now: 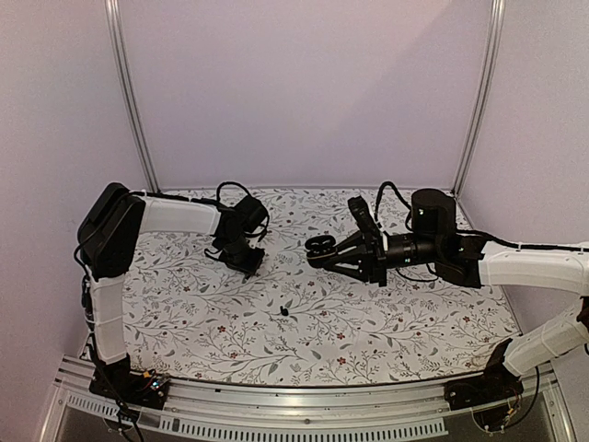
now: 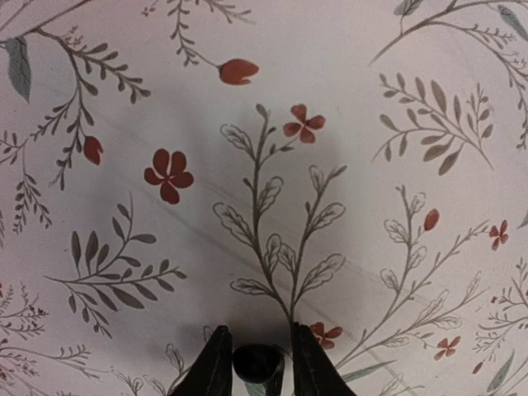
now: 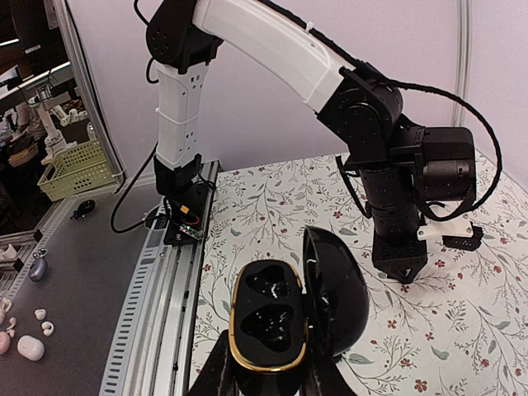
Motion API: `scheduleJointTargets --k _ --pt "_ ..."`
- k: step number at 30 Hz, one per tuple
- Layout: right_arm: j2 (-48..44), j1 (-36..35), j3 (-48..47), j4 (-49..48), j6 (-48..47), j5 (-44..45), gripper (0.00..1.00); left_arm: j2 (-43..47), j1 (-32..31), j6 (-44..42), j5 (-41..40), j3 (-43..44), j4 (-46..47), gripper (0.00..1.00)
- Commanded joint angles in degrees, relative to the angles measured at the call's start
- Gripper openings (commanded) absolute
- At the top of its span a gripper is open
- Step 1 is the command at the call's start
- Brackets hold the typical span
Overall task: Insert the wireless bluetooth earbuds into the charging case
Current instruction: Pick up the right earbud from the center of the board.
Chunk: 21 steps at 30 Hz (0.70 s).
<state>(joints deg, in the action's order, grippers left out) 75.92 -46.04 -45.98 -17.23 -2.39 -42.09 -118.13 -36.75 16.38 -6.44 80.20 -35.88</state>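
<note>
Nearest the arm bases, the loose earbud point(image 1: 284, 311) is lying on the flowered cloth point(image 1: 414, 322) covering the worktop, apart from both tools. Further in, the left tool point(image 2: 257, 346) is pointing down at the cloth and holding its part-open tips around the second earbud point(image 2: 258, 363). A gap is showing between it and the right-hand finger. Off to its right, the right tool point(image 3: 266, 375) is gripping the charging case point(image 3: 268, 318) by its lower body, w/ the lid hanging open to one side and both wells showing empty.

Handling, as a judgement: the buds are looking tiny, light, hard and glossy — prob. popping out under a hard squeeze. A gentle pinch across the widest part, i.e. the body, is seeming safest. The case is looking rigid but smooth. Holding it low on the base is keeping the wells and hinge free — tho the lid is likely flopping if tilted.
</note>
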Motion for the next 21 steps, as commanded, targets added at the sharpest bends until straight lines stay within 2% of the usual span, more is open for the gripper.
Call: scheduleJointTargets --k 1,9,15,21 --pt "-0.6 0.3 0.3 -1.0 -0.2 0.3 0.00 -1.1 -0.3 0.2 0.5 -0.8 -2.9 0.24" --pt "-0.9 0.3 0.4 -0.8 -0.2 0.5 0.00 -0.6 -0.3 0.4 1.8 -1.4 -3.2 0.21" --pt "-0.9 0.3 0.3 -0.8 -0.4 0.6 0.00 -0.4 -0.3 1.0 0.0 -1.6 -4.4 0.27" --pt "-0.8 0.3 0.4 -0.8 -0.6 0.3 0.00 -0.6 -0.3 1.1 0.1 -1.6 -4.6 0.27"
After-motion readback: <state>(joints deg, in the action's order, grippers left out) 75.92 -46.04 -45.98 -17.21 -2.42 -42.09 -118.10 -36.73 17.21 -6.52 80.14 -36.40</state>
